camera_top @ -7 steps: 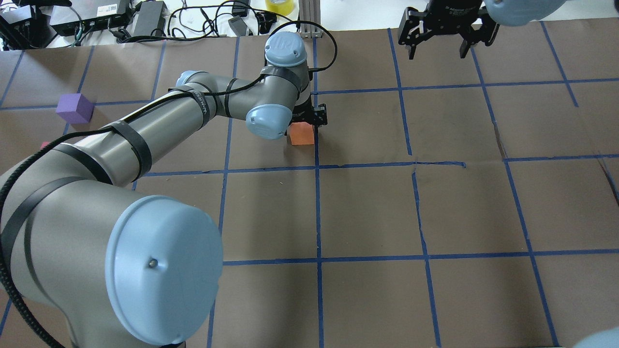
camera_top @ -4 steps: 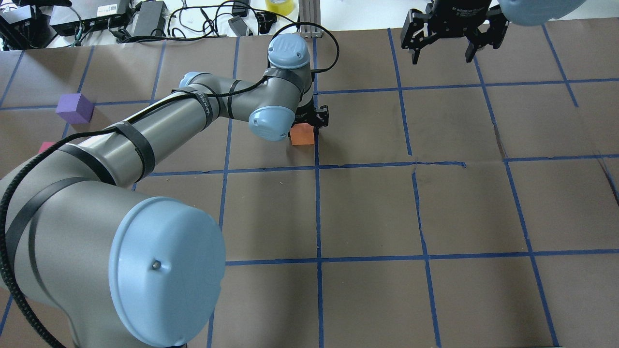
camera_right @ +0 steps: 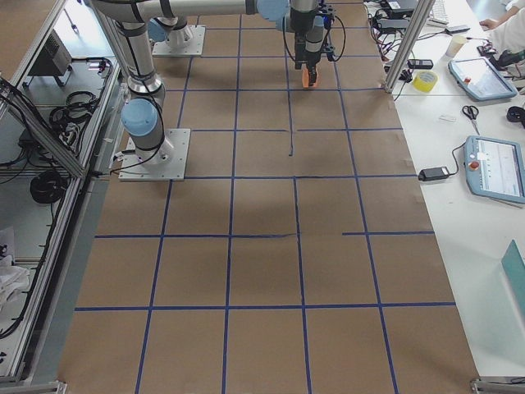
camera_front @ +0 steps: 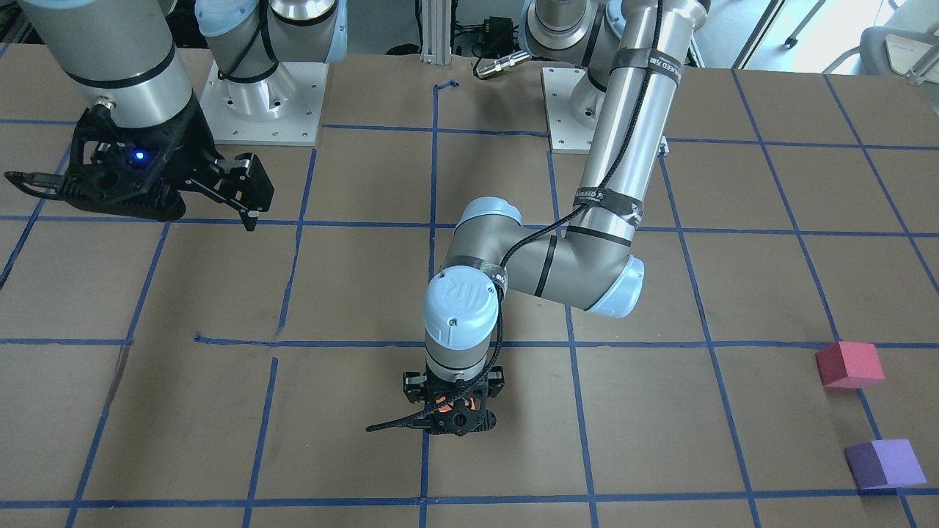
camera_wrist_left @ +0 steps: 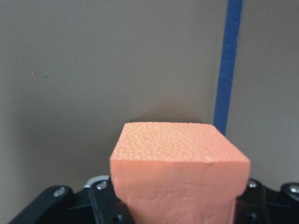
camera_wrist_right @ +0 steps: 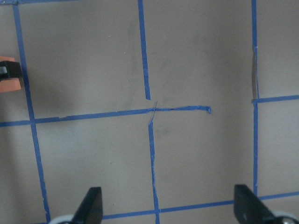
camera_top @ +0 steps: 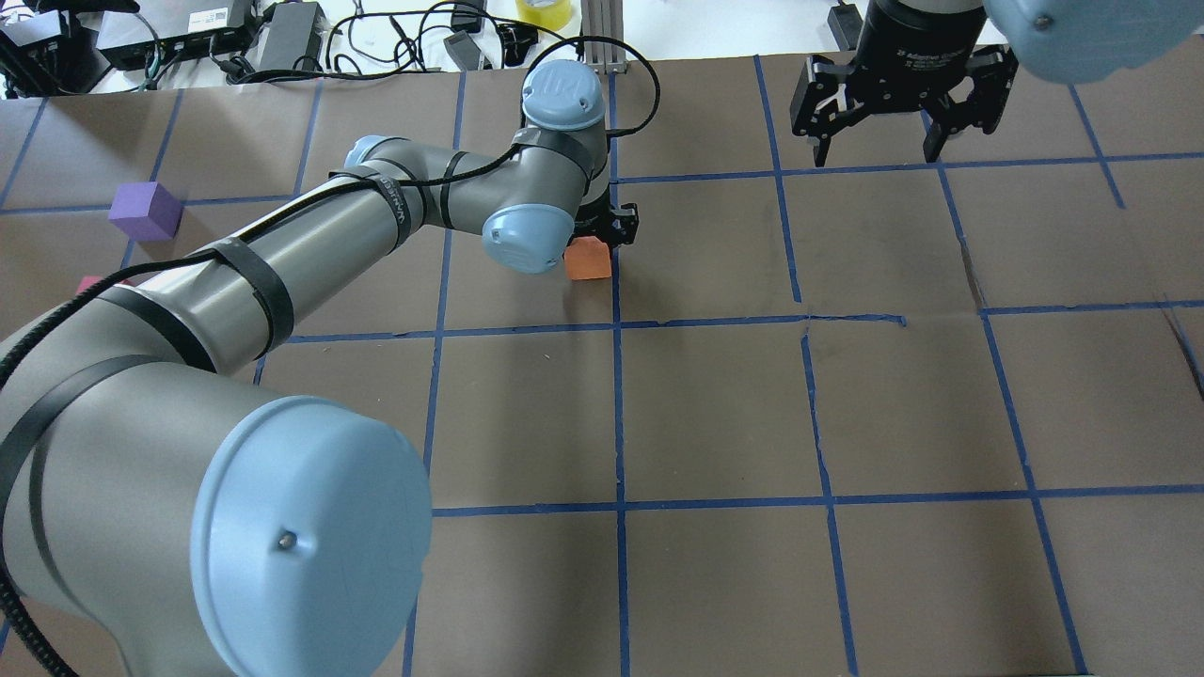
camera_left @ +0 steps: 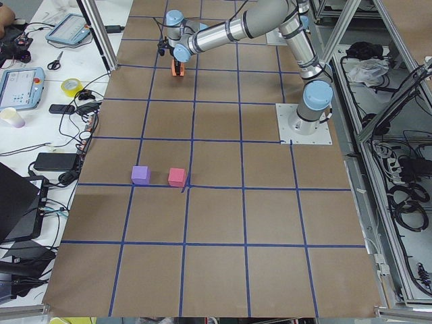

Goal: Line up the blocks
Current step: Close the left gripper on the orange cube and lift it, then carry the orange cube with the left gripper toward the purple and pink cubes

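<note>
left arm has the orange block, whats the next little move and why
Probably raise it slightly and begin carrying it toward the robot's left. The left end effector is shut on the orange block, while the pinkish-red block and purple block sit side by side far off on that side, so the line most likely forms there.

We are seeing the orange cube (camera_top: 588,260) clamped in the left gripper (camera_front: 453,407); the pinkish-red cube (camera_front: 849,364) and purple cube (camera_front: 884,463) are lying side by side, well away.
</note>
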Controlling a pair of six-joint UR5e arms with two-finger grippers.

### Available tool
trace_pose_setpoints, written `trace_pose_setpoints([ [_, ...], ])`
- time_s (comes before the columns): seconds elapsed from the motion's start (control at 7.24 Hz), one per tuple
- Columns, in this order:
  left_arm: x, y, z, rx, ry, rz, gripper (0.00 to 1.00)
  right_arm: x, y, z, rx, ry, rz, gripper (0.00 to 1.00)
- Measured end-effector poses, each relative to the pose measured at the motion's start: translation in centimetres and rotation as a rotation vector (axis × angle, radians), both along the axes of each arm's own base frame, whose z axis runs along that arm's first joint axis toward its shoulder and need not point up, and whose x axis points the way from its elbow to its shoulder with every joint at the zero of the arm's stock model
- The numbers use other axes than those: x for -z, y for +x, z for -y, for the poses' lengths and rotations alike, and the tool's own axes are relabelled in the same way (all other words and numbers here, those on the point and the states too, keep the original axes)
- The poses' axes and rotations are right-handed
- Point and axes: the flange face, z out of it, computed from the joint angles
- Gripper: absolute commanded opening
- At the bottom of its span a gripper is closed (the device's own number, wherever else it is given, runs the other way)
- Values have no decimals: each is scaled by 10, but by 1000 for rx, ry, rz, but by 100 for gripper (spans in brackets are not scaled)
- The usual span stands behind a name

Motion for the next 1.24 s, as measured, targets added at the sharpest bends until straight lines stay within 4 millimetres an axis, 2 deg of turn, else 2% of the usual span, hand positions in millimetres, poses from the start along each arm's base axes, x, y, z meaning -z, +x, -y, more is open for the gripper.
trace_pose_setpoints([
  [0.14, -10, 14, 4, -17, -15, 22, 16, -1, -2, -7, 3, 14, 0, 100],
  [0.28, -22, 51, 17, -68, -14, 29, 14, -3, -2, -10, 3, 14, 0, 100],
  [0.55, -48, 150, 42, -156, 17, 14, 9, -4, -3, -13, 5, 13, 1, 100],
  [0.69, -60, 194, 48, -150, 35, 15, 5, -4, -3, -13, 6, 13, 3, 100],
  [0.97, -72, 284, 51, -93, 55, 26, 3, -5, -4, -13, 9, 11, 2, 100],
  [1.24, -80, 379, 43, -44, 69, 51, 0, -7, -4, -14, 5, 8, 1, 100],
])
